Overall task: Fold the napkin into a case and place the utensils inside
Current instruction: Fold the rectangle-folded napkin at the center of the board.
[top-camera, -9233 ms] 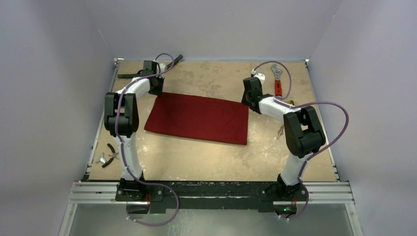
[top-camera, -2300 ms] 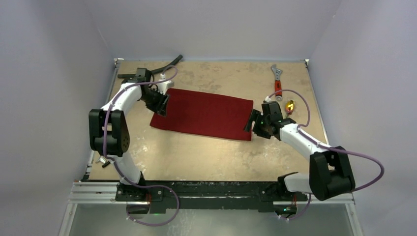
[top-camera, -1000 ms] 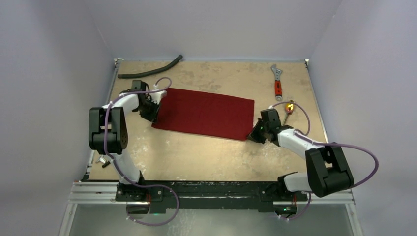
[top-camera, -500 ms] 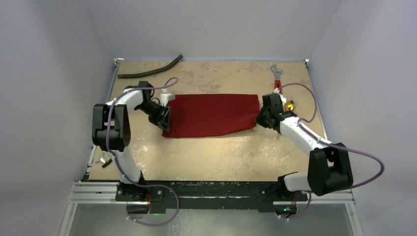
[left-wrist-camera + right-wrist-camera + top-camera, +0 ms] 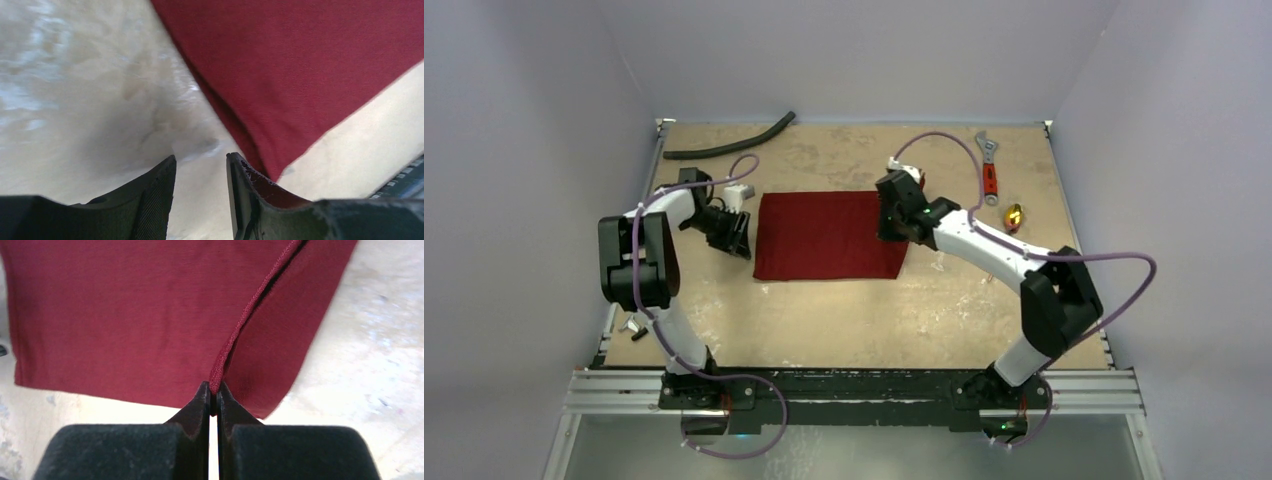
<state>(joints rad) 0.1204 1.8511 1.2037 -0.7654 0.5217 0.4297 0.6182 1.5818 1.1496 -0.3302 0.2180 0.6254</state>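
At the right gripper (image 5: 213, 390): clamped shut, with a raised hem of the napkin (image 5: 125, 315) nipped between the two black fingertips. Lifts that hem into a ridge running up and away from the tips, above a lower layer of the same dark red cloth showing to its right. Reaches in from the right side of the table (image 5: 844, 320) in the overhead view and hangs over the upper part of the cloth's right edge.

At the left gripper (image 5: 200, 162): partly open, with nothing between the fingers but bare tabletop. Sits low, just off the cloth's left edge. Near corner of the cloth just beside and beyond the right-hand finger in the wrist view. Touching or not, impossible to tell.

Outward from both: spread near the middle of the table as a squarish red patch, flat over most of its area, between the two grippers. Further right, well apart from the cloth, one small gold utensil (image 5: 1014, 215) on the tabletop. Just beyond it toward the far edge, a red-handled wrench (image 5: 989, 170). Near the far left corner, a black hose (image 5: 729, 145), apart from the cloth.
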